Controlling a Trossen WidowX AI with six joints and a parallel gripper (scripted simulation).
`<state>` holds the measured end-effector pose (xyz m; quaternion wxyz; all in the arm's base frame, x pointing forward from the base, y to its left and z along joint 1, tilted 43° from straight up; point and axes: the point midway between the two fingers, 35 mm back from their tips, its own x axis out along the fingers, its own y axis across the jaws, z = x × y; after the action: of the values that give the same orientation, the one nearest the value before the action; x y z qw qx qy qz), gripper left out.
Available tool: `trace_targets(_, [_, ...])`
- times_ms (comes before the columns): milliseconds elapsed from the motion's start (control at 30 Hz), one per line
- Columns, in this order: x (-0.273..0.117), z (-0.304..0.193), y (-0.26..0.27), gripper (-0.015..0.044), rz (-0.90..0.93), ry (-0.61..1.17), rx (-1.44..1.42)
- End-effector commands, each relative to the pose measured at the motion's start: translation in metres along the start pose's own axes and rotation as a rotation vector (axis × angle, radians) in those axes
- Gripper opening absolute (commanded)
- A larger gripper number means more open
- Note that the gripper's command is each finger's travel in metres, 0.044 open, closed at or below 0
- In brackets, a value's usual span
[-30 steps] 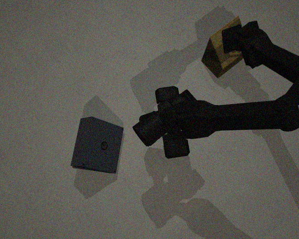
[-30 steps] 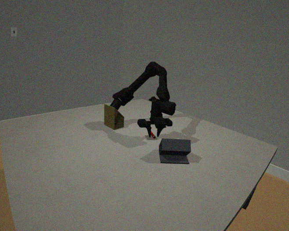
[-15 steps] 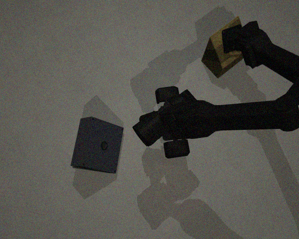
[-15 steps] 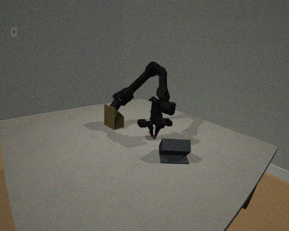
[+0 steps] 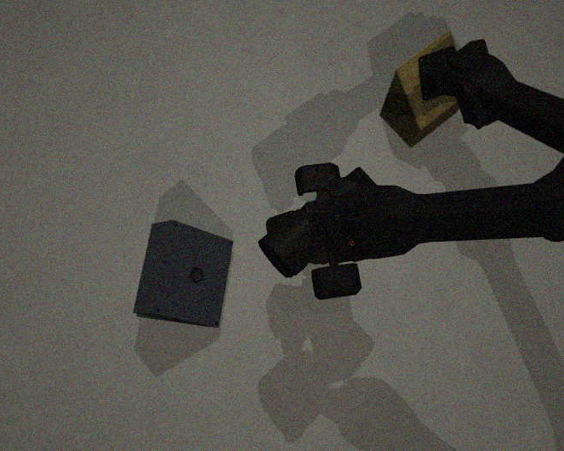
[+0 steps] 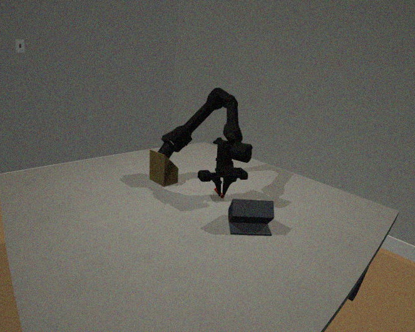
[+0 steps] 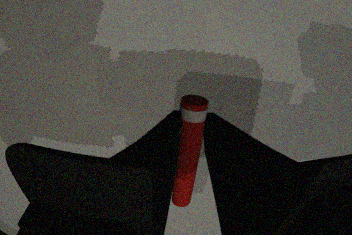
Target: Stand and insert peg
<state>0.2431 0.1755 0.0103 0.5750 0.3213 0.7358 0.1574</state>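
The red peg (image 7: pixel 190 146) (image 6: pixel 221 196) has a white band near its far end in the wrist view. It lies roughly flat at table level; whether it touches the table cannot be told. My gripper (image 7: pixel 192 119) (image 6: pixel 221 191) is shut on it, with the fingertips near the banded end and the plain end reaching back between the fingers. In the top view the arm hides the fingers and the peg. The dark sloped panel (image 5: pixel 175 296) (image 6: pixel 251 210) stands near the gripper, its face showing one round hole (image 5: pixel 196 275). The exterior view shows its back, with the hole hidden.
A wooden block (image 5: pixel 407 118) (image 6: pixel 157 169) with a slanted top stands on the table (image 6: pixel 129 267), off to one side of the gripper. Part of the arm overlaps it in the top view and shows behind it in the exterior view.
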Motion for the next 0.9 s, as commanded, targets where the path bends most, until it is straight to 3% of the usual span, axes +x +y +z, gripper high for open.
trace_targets(0, [-0.001, -0.002, -0.002, 0.0049, -0.007, -0.028, 0.006])
trace_targets(867, [-0.015, -0.012, -0.002, 0.0049, -0.008, -0.253, 0.007])
